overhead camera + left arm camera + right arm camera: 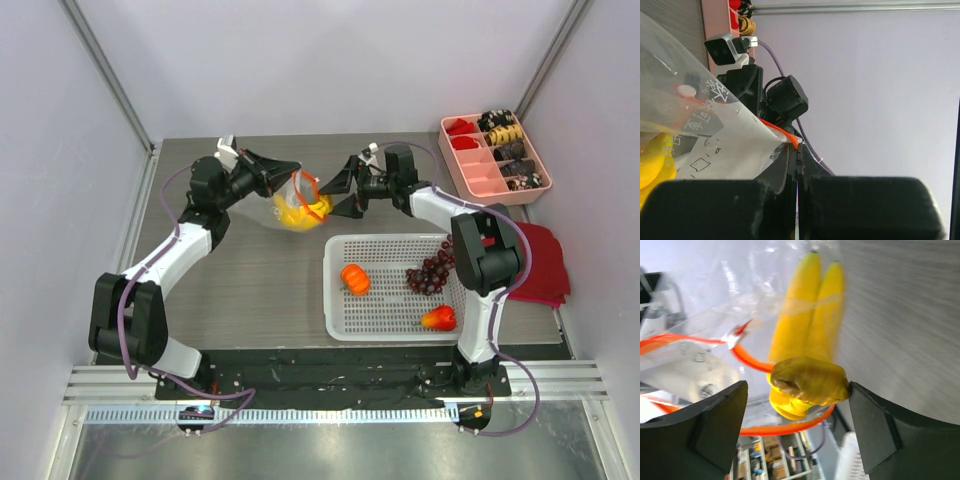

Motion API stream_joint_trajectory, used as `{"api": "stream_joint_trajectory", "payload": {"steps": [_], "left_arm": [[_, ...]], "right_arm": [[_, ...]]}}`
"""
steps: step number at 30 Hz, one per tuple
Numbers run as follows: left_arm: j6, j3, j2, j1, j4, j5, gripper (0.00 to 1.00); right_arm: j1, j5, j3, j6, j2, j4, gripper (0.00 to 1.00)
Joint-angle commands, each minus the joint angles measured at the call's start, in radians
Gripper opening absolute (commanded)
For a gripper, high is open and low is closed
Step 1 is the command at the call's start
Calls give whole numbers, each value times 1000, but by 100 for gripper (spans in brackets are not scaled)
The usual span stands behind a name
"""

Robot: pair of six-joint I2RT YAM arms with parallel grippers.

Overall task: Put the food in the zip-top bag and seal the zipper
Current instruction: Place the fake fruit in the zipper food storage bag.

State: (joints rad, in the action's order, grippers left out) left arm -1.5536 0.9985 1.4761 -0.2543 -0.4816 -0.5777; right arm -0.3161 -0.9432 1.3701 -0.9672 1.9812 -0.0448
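Note:
The clear zip-top bag (283, 203) hangs in the air at the back middle of the table. My left gripper (297, 172) is shut on its upper edge, pinching the orange-red zipper strip (783, 132) between the jaws (799, 150). The yellow banana bunch (300, 214) sits in the bag's mouth, with its stem end (810, 380) sticking out through the zipper loop (752, 360). My right gripper (330, 200) is open around that stem, which touches only one finger (875, 430). The orange pumpkin (355, 279), purple grapes (430, 272) and red-orange fruit (438, 318) lie in the white basket.
The white perforated basket (390, 241) sits front right of the bag. A pink compartment tray (488, 182) with rolled-up cloth items stands at the back right. A dark red cloth (546, 265) lies at the right edge. Walls enclose the table on three sides.

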Motion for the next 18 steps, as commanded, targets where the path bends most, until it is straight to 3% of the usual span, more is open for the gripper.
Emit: {"api": "stream_joint_trajectory", "payload": {"steps": [1,2,5,7,9,14,15,18], "left_arm": [[-11,54,-13,-5,-75,-19,0],[-10,54,-13,-5,-75,-20,0],[-7,45,-10,-5,-74,-24,0],[-5,40,-7,-8,-74,-25,0],[-5,35,0,-14,-74,-25,0],[-14,46,6,-31,-101,-28,0],[-16,49,-2,-31,-103,-30,0],[-6,45,-23,-25,-110,-42,0]], "right_arm": [[-41,-108,-38,-342,-27,-420,78],[-43,-108,-37,-337,-34,-418,64],[-44,-109,-19,-334,-62,-435,36],[-46,-109,4,-318,-87,-432,29],[-66,-101,36,-280,-108,-423,27],[-153,-92,194,124,-99,-23,22],[-156,-92,211,162,-99,70,23],[-124,-105,233,189,-125,95,35]]}}
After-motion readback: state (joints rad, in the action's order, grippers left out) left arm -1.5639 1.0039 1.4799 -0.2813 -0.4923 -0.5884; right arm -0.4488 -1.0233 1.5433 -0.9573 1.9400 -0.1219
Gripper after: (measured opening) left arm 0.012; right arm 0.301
